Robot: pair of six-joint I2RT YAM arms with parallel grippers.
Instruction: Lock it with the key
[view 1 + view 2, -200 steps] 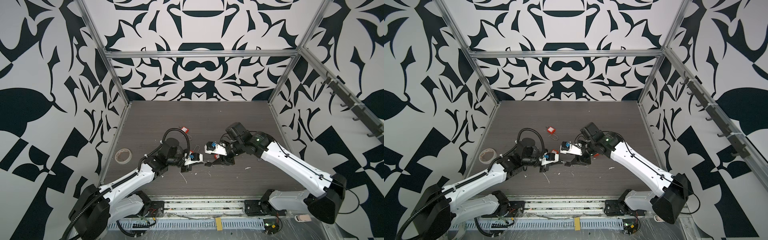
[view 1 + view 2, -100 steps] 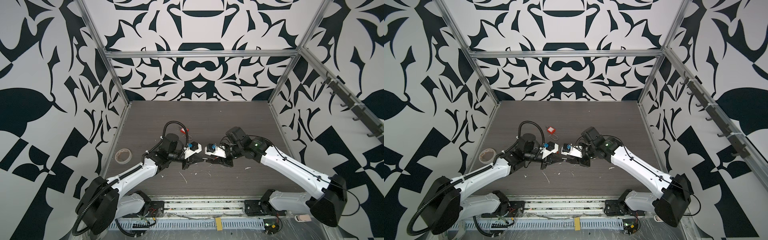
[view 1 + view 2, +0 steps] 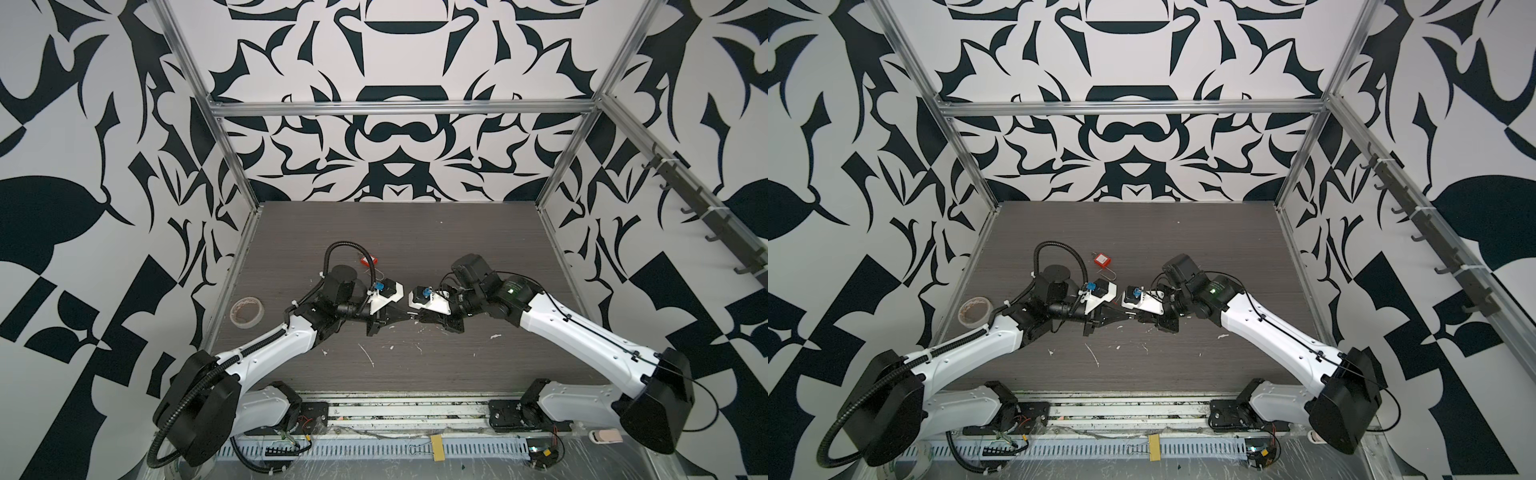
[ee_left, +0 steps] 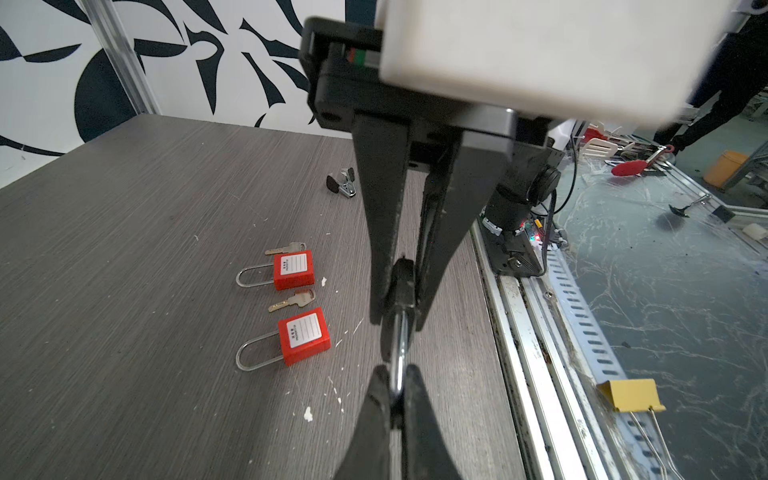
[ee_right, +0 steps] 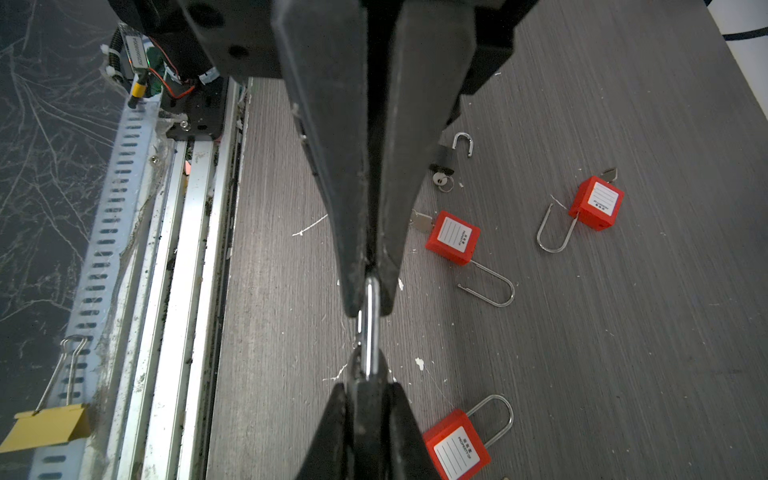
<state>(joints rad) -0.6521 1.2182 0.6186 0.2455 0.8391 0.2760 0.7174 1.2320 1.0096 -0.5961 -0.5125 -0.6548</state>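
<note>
A small black padlock (image 5: 368, 399) hangs between both grippers above the table's front middle. My left gripper (image 4: 392, 395) is shut on its silver shackle (image 4: 400, 353). My right gripper (image 5: 368, 392) is shut on the black body, seen from the left wrist as padlock body (image 4: 403, 282). In both top views the left gripper (image 3: 403, 319) and right gripper (image 3: 420, 319) meet tip to tip. A brass key (image 4: 293, 300) lies on the table between two red padlocks. No key shows in the held lock.
Red padlocks lie on the table: red padlock (image 5: 453, 237), red padlock (image 5: 457, 444) and an open one (image 5: 598, 203), also red padlock (image 3: 1101, 259). Another small black padlock (image 5: 451, 153) lies nearby. A tape roll (image 3: 247, 311) sits left, and a yellow binder clip (image 5: 45, 428) on the front rail.
The two grippers have come together at the table's front middle. My right gripper, open a second ago, has closed on the black padlock's body; the left stayed shut.
</note>
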